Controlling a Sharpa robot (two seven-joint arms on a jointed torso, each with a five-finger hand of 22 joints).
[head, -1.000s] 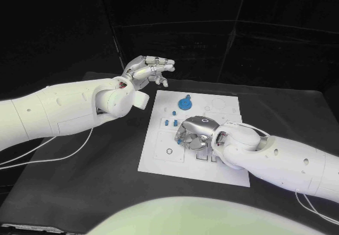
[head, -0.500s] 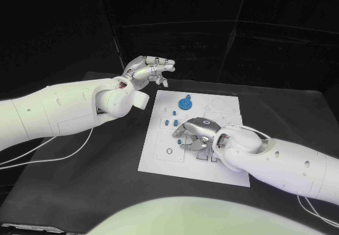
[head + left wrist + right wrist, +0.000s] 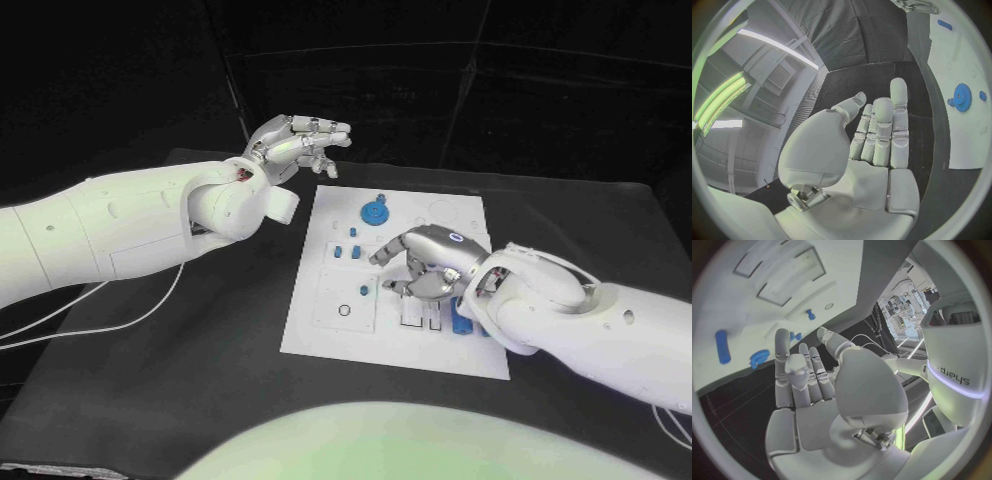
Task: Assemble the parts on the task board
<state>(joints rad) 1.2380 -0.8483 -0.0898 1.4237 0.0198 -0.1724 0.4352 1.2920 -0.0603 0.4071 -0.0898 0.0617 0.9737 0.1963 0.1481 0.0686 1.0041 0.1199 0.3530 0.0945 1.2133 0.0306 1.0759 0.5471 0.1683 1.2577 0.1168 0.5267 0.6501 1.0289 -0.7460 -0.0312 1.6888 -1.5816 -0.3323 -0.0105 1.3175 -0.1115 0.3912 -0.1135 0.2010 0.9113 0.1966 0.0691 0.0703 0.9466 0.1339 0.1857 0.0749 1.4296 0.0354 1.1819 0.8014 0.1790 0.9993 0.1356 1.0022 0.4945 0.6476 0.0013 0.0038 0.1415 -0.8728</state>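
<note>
Both hands hold nothing: right hand [image 3: 427,268] hovers mid-frame over the task board [image 3: 329,325], fingers apart, between placements; left hand [image 3: 296,143] waits, fingers loosely curled. Next: grasp a loose blue part [image 3: 459,325].

Non-task items: black tabletop [image 3: 202,350], matte surface, its far edge meeting a black backdrop [image 3: 433,90] of dark panels with faint seams. Thin white cables [image 3: 87,318] trail across the tabletop's left side, curving to the picture's left edge. Another thin white cable [image 3: 635,418] loops at the lower right. The left wrist view shows the same dark tabletop [image 3: 879,85].
</note>
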